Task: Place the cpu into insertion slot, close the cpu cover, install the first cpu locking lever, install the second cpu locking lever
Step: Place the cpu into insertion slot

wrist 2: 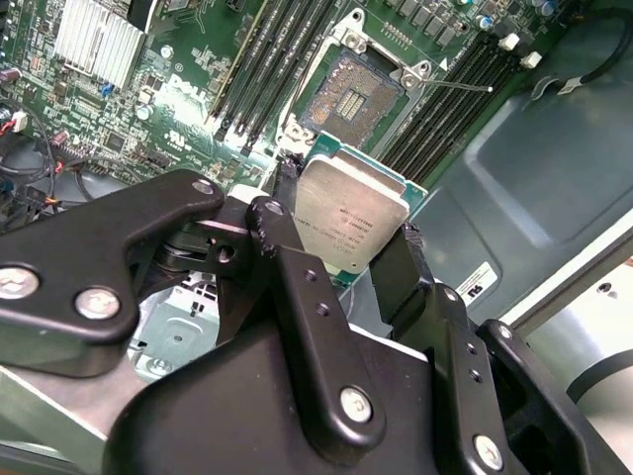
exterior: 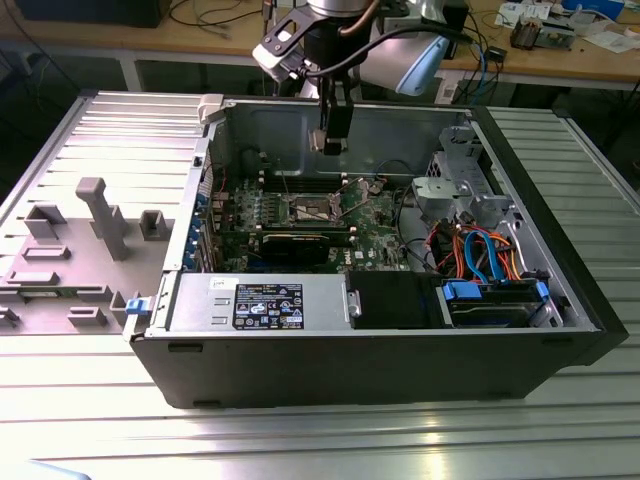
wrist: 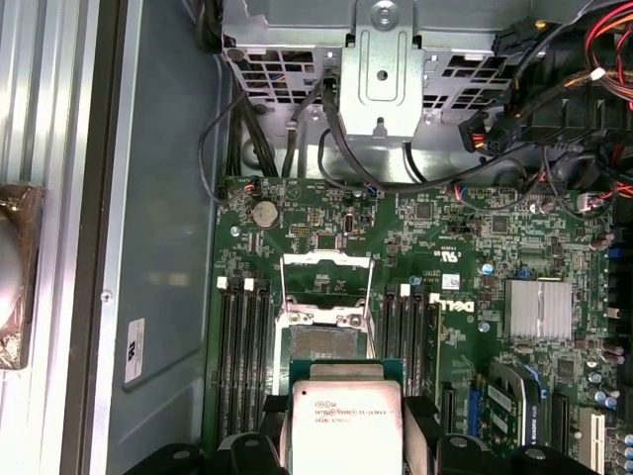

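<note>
Gripper (wrist 2: 348,226) clenched on cpu (wrist 2: 352,210), fingers (wrist 2: 288,193) pinching two opposite edges, silver top showing in both wrist views. Cpu hangs over the motherboard (wrist: 465,259), short of the slot (wrist: 327,342). Slot bare, between memory banks. Cover (wrist: 326,259) lifted open.

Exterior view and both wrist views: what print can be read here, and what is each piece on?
cpu, held in the gripper: fine lines of print on its metal top, too small to read.
motherboard: a white maker's logo; the tiny markings around it are unreadable.
white sticker on the case wall: too small to read.
power supply label: blurred, unreadable.
</note>
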`<state>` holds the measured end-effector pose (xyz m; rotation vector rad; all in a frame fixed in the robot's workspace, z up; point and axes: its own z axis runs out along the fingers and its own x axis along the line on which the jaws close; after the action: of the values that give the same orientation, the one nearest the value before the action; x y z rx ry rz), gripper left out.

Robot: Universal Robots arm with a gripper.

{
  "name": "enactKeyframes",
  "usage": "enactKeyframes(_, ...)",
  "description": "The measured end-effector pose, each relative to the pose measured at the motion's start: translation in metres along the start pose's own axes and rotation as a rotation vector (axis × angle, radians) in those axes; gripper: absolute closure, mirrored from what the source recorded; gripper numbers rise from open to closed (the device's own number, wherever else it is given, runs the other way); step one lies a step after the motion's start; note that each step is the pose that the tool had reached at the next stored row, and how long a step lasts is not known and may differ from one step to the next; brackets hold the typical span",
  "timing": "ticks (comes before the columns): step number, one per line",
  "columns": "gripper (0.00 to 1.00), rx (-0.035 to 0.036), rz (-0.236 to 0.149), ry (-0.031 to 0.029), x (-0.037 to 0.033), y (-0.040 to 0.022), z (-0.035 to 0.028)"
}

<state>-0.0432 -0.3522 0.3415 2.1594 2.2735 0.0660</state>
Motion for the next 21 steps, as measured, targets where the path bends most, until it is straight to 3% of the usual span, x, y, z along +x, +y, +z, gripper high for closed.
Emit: enactKeyframes(21,0.45,0.0,0.0,0.0001,-0.0002,-0.0002,0.007)
